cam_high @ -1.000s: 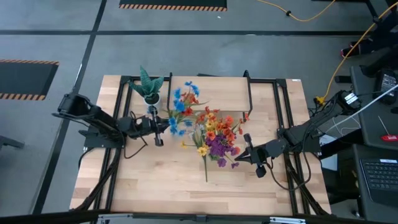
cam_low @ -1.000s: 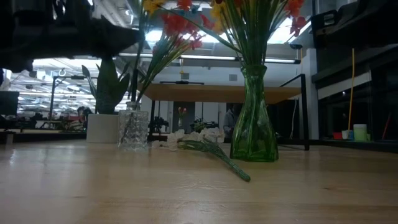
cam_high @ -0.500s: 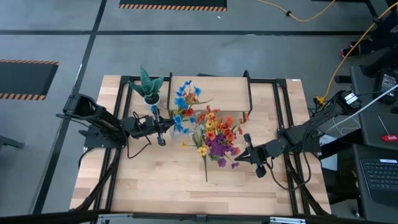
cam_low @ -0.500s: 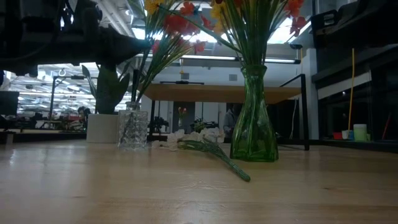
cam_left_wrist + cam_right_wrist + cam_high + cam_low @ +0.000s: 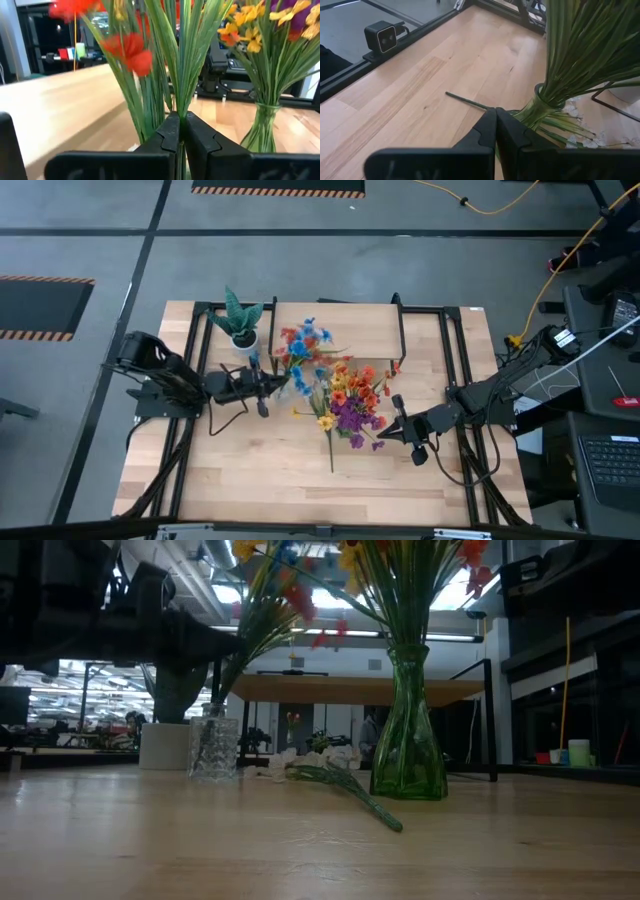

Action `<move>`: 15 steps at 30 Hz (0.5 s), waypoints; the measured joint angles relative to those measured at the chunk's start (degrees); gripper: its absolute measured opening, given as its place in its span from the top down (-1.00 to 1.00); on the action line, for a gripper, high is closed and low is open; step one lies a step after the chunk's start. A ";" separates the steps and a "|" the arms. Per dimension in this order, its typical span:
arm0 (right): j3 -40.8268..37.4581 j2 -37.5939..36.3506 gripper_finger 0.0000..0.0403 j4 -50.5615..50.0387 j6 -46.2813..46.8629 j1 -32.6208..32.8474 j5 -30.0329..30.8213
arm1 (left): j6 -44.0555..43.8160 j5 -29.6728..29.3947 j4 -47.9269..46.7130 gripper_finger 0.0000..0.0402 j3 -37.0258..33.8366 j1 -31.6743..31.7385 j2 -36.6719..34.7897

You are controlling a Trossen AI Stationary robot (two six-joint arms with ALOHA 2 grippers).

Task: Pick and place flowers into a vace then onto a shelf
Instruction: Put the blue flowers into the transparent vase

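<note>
Green stalks, thin and springy, are what I have pinched in my left gripper: a bunch of flowers over the small clear vase, just in front of the shelf. They look light and floppy, so I grip low on the stalks. My right gripper waits closed and empty by the green vase.

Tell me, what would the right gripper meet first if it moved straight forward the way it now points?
Most likely the green glass vase with its bunch of flowers. The right gripper, jaws shut, points at the vase's lower part; how far apart they are is unclear.
</note>
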 joint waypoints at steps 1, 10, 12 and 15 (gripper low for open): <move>-0.01 0.00 0.95 0.01 0.01 0.00 0.00 | -0.48 0.00 -0.14 0.94 0.00 0.00 0.26; 0.00 0.00 0.95 0.26 0.20 0.00 0.00 | -2.53 -0.52 -1.47 0.94 -0.02 -0.02 1.10; -0.01 0.00 0.95 0.28 0.20 0.00 0.00 | -2.63 -0.52 -2.37 0.93 -0.02 -0.02 1.10; -0.01 0.00 0.95 0.26 0.22 0.00 0.00 | -3.79 -0.96 -4.30 0.93 -0.02 -0.02 1.10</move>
